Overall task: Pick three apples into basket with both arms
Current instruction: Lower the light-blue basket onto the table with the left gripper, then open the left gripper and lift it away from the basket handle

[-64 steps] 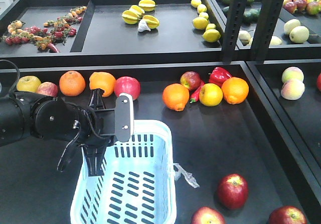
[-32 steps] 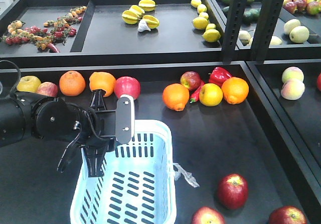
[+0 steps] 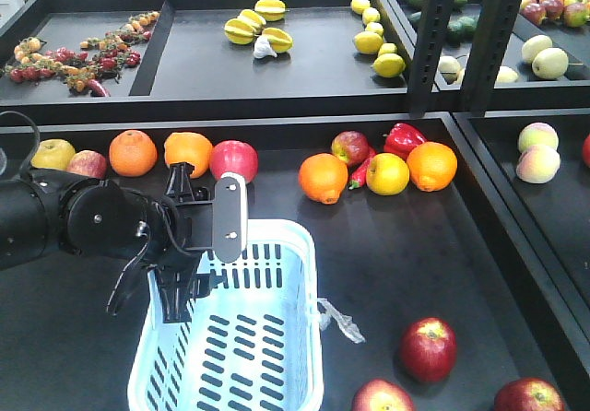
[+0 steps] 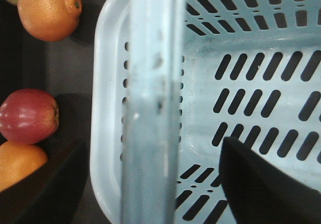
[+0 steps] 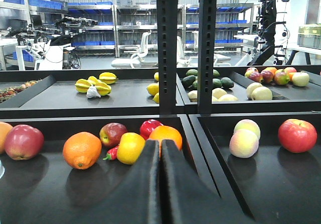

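Note:
Three dark red apples (image 3: 428,349), (image 3: 381,397), (image 3: 527,395) lie at the front right of the black tray. The pale blue basket (image 3: 277,337) sits at the front centre, and its handle (image 3: 229,217) stands upright. My left gripper (image 3: 184,240) is open at the basket's far left corner. From the left wrist, the handle (image 4: 150,108) runs between the two black fingers (image 4: 261,184) with a gap on each side, above the basket (image 4: 108,108). My right gripper (image 5: 160,151) is shut and empty, low over the tray, and shows only in its own wrist view.
A row of fruit lies behind the basket: yellow apple (image 3: 53,153), oranges (image 3: 133,152), pink-red fruit (image 3: 233,160), orange (image 3: 323,177), red pepper (image 3: 402,138). Two black posts (image 3: 433,38) rise at the back right. Two peaches lie in the right tray.
The basket and its film scrap have shifted slightly left. The left gripper has barely moved and stays around the handle.

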### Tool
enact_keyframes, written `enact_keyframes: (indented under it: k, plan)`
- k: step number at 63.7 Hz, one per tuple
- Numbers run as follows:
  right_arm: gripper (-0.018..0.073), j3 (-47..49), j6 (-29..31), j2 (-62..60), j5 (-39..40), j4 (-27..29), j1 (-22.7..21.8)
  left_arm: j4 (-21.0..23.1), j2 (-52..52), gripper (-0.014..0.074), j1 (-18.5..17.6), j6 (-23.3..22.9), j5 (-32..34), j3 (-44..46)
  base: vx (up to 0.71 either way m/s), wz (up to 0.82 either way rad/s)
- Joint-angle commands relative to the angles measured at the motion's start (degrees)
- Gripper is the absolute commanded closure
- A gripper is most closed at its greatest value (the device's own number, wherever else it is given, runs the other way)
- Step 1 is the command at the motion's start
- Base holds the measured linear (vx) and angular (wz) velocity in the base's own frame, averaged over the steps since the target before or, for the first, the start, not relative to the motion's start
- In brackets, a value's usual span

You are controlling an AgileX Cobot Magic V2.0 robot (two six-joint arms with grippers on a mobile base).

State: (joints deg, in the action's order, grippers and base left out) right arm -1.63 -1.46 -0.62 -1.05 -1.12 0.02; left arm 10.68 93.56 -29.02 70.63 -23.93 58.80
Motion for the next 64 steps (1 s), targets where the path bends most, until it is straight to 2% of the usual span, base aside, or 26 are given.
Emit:
enact_keyframes:
  k: [1, 21, 40, 53, 59, 64]
  plan:
    - [0.0568, -0.8, 0.4, -0.6, 4.2, -0.2, 0.0, 0.9, -2.1, 0.0051, -0.1, -0.3, 2.3, 1.7, 0.00, 0.00]
    - [0.0568, -0.8, 0.4, -0.6, 4.3, -0.2, 0.0, 0.4, -2.1, 0.0048, -0.1, -0.3, 2.3, 1.7, 0.00, 0.00]
    - [0.0568, -0.8, 0.4, -0.6, 4.3, -0.2, 0.0, 0.4, -6.2, -0.0027, -0.1, -0.4, 3.6, 1.7, 0.00, 0.00]
    - [0.0568, -0.8, 0.4, -0.6, 4.3, -0.2, 0.0, 0.4, -11.4, -0.0028, -0.1, -0.5, -0.4, 1.7, 0.00, 0.00]
    - [0.0568, -0.8, 0.4, -0.6, 4.3, -0.2, 0.0, 0.4, -14.7, -0.0028, -0.1, -2.5, -3.0, 1.7, 0.00, 0.00]
    - [0.0568, -0.8, 0.4, -0.6, 4.3, -0.2, 0.0, 0.5, -18.1, -0.0028, -0.1, -8.0, -4.7, 1.7, 0.00, 0.00]
